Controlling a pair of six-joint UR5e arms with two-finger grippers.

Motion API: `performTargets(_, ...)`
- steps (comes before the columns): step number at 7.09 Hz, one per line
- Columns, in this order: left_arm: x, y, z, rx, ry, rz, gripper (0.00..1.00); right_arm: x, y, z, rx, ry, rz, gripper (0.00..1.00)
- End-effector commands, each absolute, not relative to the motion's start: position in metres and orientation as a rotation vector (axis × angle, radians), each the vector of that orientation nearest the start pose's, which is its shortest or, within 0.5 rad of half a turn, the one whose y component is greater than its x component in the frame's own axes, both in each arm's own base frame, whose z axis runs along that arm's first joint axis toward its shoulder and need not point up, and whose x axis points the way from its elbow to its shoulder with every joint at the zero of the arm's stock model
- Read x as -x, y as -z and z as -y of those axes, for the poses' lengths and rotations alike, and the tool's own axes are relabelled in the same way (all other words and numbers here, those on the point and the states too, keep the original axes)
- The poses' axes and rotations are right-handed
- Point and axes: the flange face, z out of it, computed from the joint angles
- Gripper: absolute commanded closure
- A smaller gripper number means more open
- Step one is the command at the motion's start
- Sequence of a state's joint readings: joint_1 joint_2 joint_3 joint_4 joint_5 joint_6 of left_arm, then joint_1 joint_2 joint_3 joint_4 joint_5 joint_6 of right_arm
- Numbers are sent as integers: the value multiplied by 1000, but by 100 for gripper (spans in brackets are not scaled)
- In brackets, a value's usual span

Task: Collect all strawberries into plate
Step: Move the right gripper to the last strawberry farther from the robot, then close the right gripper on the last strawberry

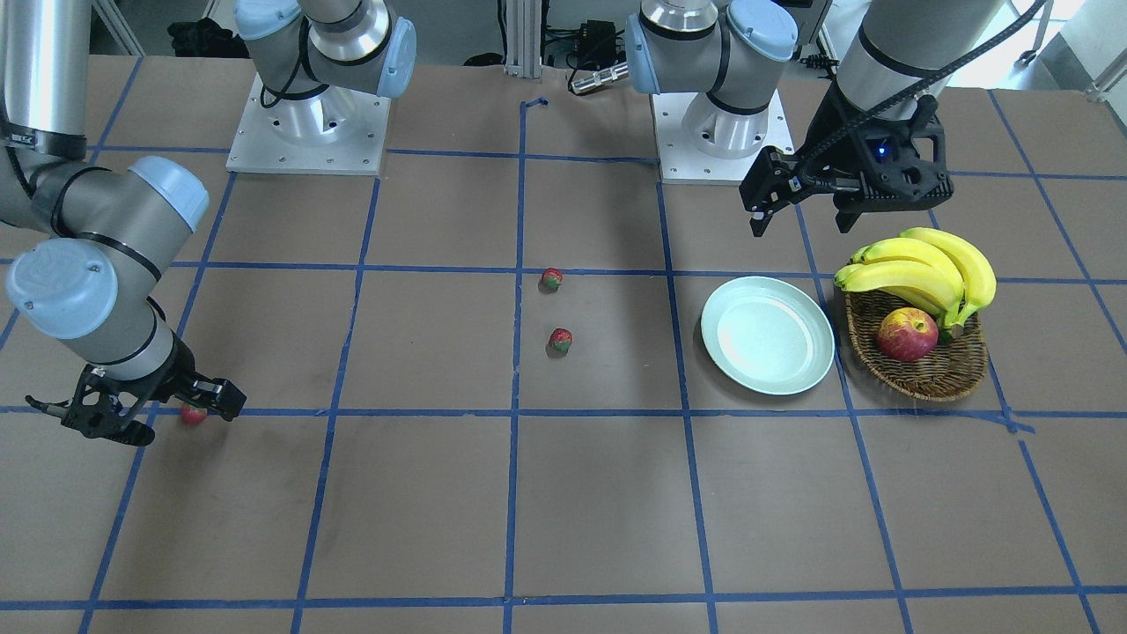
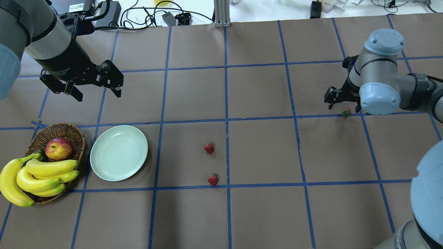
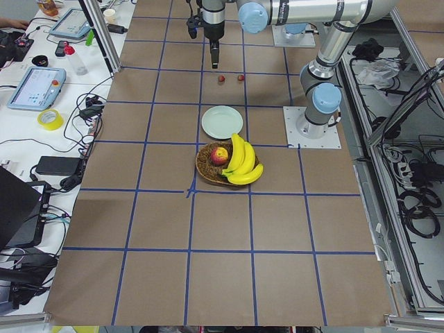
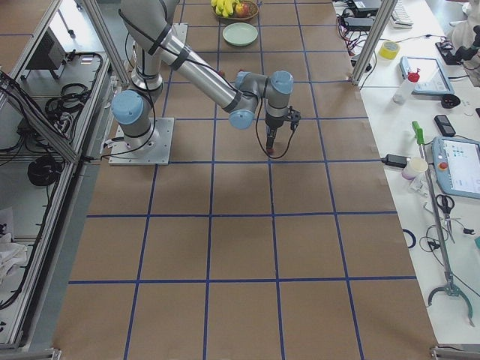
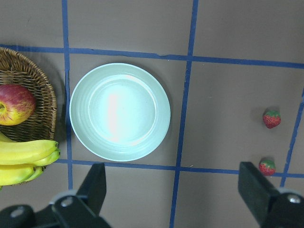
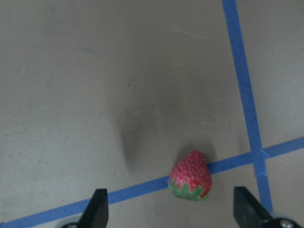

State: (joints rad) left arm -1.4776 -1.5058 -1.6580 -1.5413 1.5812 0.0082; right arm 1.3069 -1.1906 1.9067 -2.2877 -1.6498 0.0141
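No legible text, labels or numbers anywhere.

Three red strawberries off mint plate

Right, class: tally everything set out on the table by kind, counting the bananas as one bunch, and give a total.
Strawberries: 3
Plate: 1
Basket: 1
Apple: 1
Banana bunch: 1
Total: 7
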Motion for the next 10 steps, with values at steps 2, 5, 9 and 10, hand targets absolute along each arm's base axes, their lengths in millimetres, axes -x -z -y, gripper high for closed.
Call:
performTargets(2,89,-491,471,134,37,-3120,0,26,-190,564,-529,-34,-3182,21)
performTargets(5,91,-491,469,132,35,-3125,0,40,-181,559,-555,-54,-3163,35)
performTargets(9,91,-484,470,134,16,-3126,0,41,-176,554,-543,-70,-3157,88)
performTargets(10,91,-484,470,132,16,-3126,0,41,-177,553,-514,-68,-3160,100)
